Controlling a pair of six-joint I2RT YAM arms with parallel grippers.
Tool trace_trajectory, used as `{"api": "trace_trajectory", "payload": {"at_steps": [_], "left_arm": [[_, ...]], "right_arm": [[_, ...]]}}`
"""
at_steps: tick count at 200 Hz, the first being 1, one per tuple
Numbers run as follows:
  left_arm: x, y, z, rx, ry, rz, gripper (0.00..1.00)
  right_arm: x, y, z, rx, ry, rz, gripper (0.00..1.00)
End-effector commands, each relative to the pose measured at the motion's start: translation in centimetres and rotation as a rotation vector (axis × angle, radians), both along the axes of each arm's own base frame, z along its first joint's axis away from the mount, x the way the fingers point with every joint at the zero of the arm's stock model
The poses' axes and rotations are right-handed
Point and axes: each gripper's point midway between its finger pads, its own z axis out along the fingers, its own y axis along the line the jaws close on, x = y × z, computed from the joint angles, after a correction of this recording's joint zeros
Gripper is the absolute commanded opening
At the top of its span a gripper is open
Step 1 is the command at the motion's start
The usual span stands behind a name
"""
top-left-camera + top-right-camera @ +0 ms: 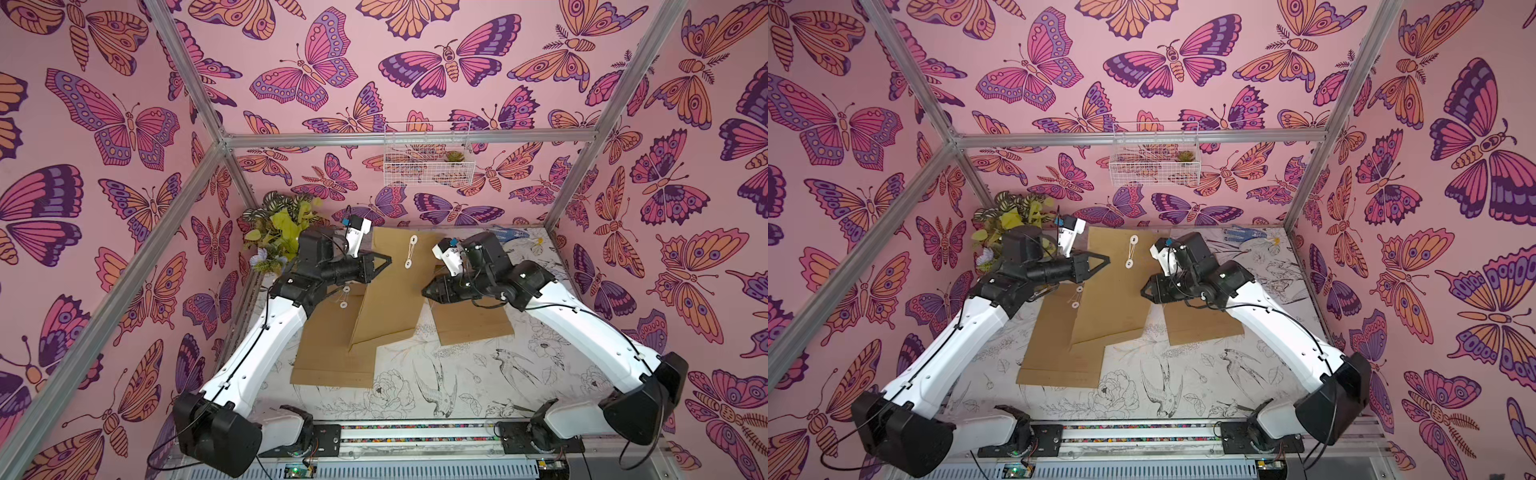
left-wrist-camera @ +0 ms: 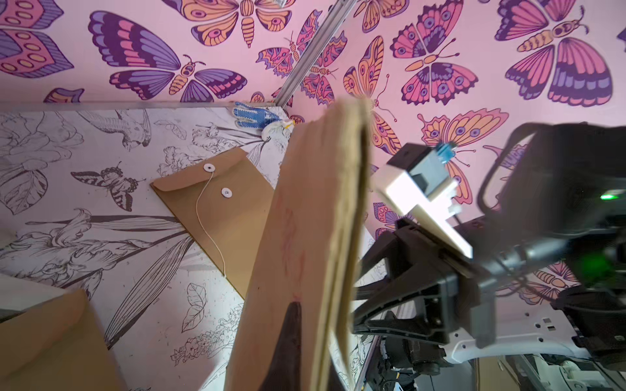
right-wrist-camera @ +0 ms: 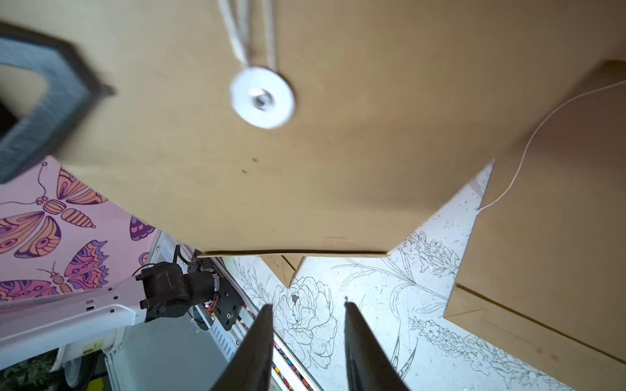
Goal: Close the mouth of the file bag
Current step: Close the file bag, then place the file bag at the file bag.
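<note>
Three kraft file bags lie out on the table (image 1: 478,374) with its bird and flower drawings. The left claw (image 1: 388,259) is clamped tight on the side edge of the middle one, the file bag (image 1: 395,299), and holds it tilted up off the table. From the left wrist, the bag stands edge-on straight ahead of the claw, with one dark fingertip (image 2: 291,325) flat against its face. Just past the left claw's tips, on the bag's upper face, sit two white button discs (image 1: 408,264) with a string (image 1: 410,251) running between them. The bag's low corner reaches down to the second file bag (image 1: 328,357), which lies flat beneath the left claw; I cannot tell whether the two touch.

The right claw (image 1: 424,291) faces the left one across the held bag. Its fingers (image 3: 261,338) stand part-way apart with only table showing between them, and the bag's edge is just ahead of the tips, not between them. Under the right claw lies the third file bag (image 1: 473,324), flat, its cord (image 2: 206,216) trailing loose from its disc.

Behind the left claw is a leafy plant (image 1: 282,224). Behind the right claw, in the far corner, lies a blue-dotted glove (image 1: 505,235). A white wire basket (image 1: 428,166) hangs on the back wall.
</note>
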Motion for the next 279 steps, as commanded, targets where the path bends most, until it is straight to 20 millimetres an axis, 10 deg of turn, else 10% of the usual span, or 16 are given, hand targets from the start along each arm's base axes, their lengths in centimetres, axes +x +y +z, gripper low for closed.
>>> {"api": "trace_trajectory", "payload": {"at_steps": [1,32,80,125,163,190,220,247,279], "left_arm": [[-0.9,0.4,4.7,-0.091,-0.097,-0.028,0.0],[-1.9,0.3,7.5,-0.179,-0.113,-0.091,0.0],[-3.4,-0.4,9.6,-0.279,-0.088,-0.211,0.0],[-2.7,0.0,9.8,-0.331,-0.071,-0.231,0.0],[-1.5,0.9,7.7,-0.323,-0.032,-0.182,0.0],[-0.7,2.2,5.5,-0.282,0.01,-0.101,0.25],[0.3,7.3,2.1,-0.119,0.079,0.172,0.51],[0.4,13.5,-1.1,0.142,0.149,0.472,0.55],[-0.3,13.5,-1.2,0.174,0.147,0.474,0.56]], "right_arm": [[1.1,-1.9,0.6,0.071,-0.051,-0.07,0.47],[2.9,-3.5,0.5,0.237,-0.133,-0.077,0.83],[2.2,-2.2,5.2,0.505,-0.216,0.138,0.87],[0.0,-1.3,7.6,0.643,-0.212,0.292,0.66],[-0.6,-1.4,7.5,0.665,-0.17,0.282,0.25],[0.0,-1.6,6.8,0.679,-0.115,0.217,0.0],[0.5,-2.0,3.9,0.662,0.004,0.093,0.0],[0.5,-1.3,-0.1,0.621,0.144,-0.029,0.0],[0.4,-0.1,-4.4,0.54,0.229,-0.121,0.0]]}}
